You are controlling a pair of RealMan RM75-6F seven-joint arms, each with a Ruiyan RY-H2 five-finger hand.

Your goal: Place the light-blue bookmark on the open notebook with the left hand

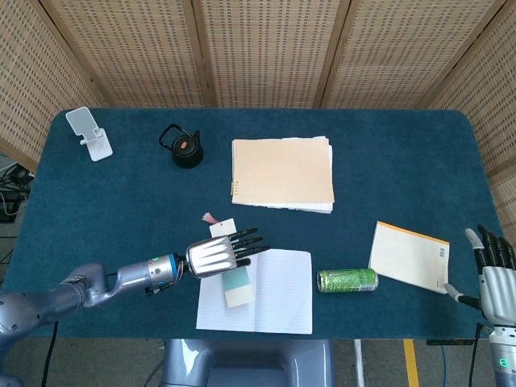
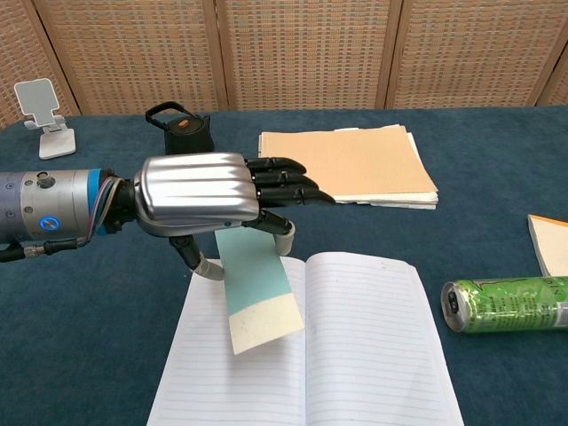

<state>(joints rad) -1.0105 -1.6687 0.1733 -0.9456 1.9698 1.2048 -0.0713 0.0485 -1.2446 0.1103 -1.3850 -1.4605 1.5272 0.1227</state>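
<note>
The light-blue bookmark [image 2: 256,289] with a cream end hangs from my left hand [image 2: 209,196], pinched under the fingers and tilted down over the left page of the open notebook [image 2: 355,346]. From the head view the bookmark [image 1: 236,284] lies over the notebook's [image 1: 274,298] left page, below my left hand [image 1: 219,255]. I cannot tell whether its cream tip touches the paper. My right hand [image 1: 493,274] stays at the table's right front edge, fingers apart, holding nothing.
A green can [image 1: 347,280] lies on its side right of the notebook. A tan spiral pad [image 1: 282,172], a black kettle [image 1: 185,147], a white phone stand [image 1: 91,134] and an orange-edged pad [image 1: 409,255] sit around. The bookmark's white upper end shows behind the left hand.
</note>
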